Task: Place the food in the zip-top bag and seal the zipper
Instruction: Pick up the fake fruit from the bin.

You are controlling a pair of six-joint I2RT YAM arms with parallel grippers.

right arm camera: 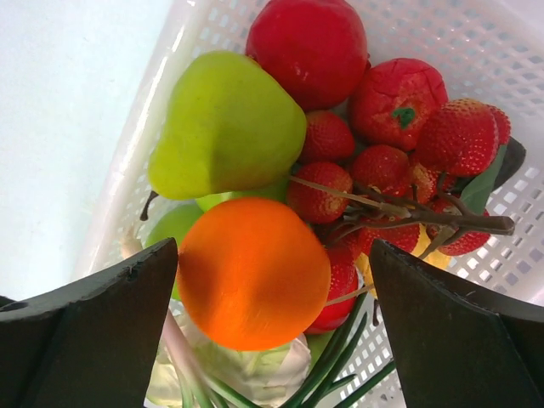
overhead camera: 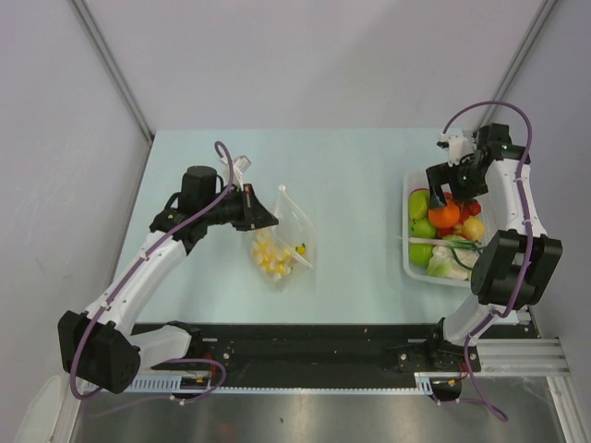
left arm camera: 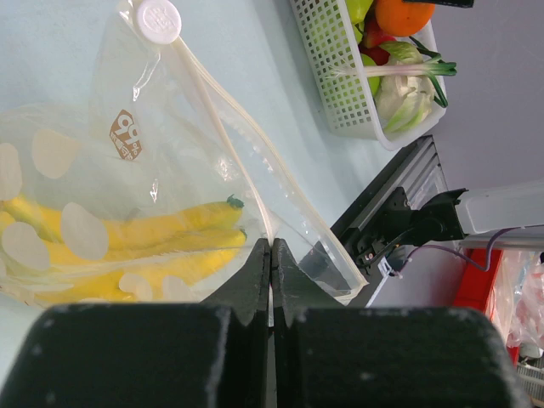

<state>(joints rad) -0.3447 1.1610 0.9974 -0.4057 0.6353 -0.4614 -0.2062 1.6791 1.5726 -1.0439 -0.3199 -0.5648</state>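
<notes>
The clear dotted zip-top bag [overhead camera: 282, 245] lies mid-table with yellow bananas [left arm camera: 144, 242] inside. My left gripper [left arm camera: 270, 248] is shut on the bag's mouth edge, where the whitish zipper [left arm camera: 229, 144] runs up to a round white slider [left arm camera: 160, 19]. In the top view the left gripper [overhead camera: 263, 217] sits at the bag's left upper corner. My right gripper [right arm camera: 274, 251] hangs open over the basket, its fingers either side of an orange [right arm camera: 253, 272] without touching it. Around the orange lie a green pear [right arm camera: 225, 127], a red tomato [right arm camera: 310, 42] and strawberries [right arm camera: 459, 127].
The white slotted basket [overhead camera: 406, 249] stands at the table's right edge, filled with fruit and leafy greens [left arm camera: 408, 93]. Grey walls enclose the table on three sides. A black rail [overhead camera: 323, 355] runs along the near edge.
</notes>
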